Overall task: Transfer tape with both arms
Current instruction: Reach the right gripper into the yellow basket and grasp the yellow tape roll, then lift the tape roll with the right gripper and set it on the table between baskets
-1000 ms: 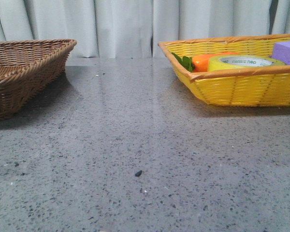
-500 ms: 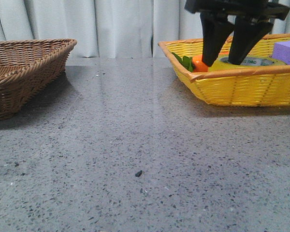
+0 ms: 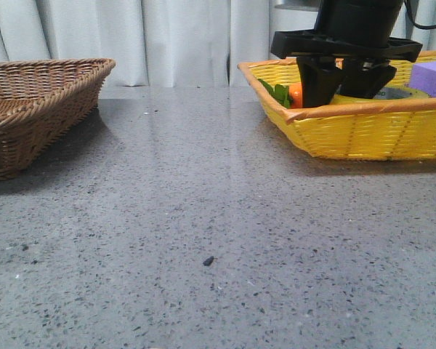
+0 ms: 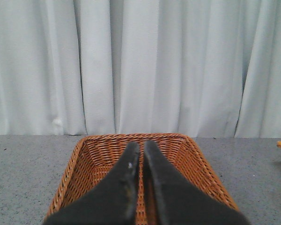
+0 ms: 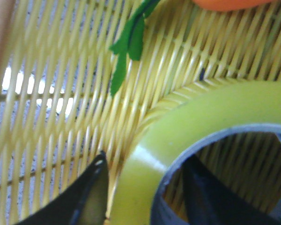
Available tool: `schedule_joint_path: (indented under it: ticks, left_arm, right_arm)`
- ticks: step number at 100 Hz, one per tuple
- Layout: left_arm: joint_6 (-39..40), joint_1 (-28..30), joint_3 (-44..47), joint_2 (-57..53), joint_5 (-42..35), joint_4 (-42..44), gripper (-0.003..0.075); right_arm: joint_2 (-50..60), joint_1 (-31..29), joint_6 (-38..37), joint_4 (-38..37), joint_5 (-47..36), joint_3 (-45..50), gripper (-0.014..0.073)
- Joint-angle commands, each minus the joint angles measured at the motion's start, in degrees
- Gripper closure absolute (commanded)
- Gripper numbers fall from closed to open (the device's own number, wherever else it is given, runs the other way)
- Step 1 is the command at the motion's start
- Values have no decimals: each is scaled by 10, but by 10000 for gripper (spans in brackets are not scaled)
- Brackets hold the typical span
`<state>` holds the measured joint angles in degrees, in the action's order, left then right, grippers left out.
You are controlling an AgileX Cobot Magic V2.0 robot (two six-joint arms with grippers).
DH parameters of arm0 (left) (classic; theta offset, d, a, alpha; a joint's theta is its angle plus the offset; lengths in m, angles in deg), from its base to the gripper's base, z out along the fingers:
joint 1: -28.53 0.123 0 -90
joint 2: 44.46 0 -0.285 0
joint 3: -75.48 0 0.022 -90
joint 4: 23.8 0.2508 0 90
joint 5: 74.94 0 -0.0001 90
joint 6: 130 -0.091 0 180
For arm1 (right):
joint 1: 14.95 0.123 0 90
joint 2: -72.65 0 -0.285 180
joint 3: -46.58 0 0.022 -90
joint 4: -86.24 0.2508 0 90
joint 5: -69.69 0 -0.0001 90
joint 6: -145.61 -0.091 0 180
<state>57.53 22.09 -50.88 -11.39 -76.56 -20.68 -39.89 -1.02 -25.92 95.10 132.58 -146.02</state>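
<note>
Grey speckled stone table [image 3: 203, 218] fills my front feed, wide open floor between the two baskets, only a small dark speck [image 3: 208, 260] on it. White curtains [image 3: 182, 40] close off the far edge.

Brown wicker basket [image 3: 36, 109] sits well to the left of my right gripper [image 3: 346, 87], low flared rim. In the left wrist feed the same basket [image 4: 89, 159] lies right under and ahead of my left gripper [image 4: 141, 150]; its two black fingers are pressed nearly together, holding nothing, only a thin slit between them.

Yellow wicker basket [image 3: 370, 131] is where the right gripper is, dipped inside past the near rim. The orange-trimmed rim crosses in front of the fingers, so the tips are hidden in my front feed. Walls slope outward, tight room at the near-left corner.

Tape [image 5: 178, 136] lies flat on the basket floor, hole facing up, axis vertical, no long axis to speak of. Right wrist feed shows the gripper spread and straddling the roll's wall: one finger outside the yellow band, the other inside the core. I can't tell whether either touches it.

Purple block [image 3: 430, 76] sits to the right of the gripper, beyond the tape. Orange carrot [image 3: 296, 94] is just left of the gripper, its green leaves [image 5: 129, 44] lying on the weave near the outer finger.
</note>
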Motion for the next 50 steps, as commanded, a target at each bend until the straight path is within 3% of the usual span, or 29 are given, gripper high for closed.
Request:
schedule_joint_path:
  ticks: [1, 14, 50]
  left_arm:
    - [3, 1, -22, 7, -46, -3, 741]
    - [3, 1, -22, 7, -46, -3, 741]
    - [3, 1, -22, 7, -46, -3, 741]
  right_arm:
    - [26, -2, 7, -2, -8, -18, 427]
    - [26, -2, 7, -2, -7, -18, 550]
    - [27, -2, 7, -2, 17, -56, 645]
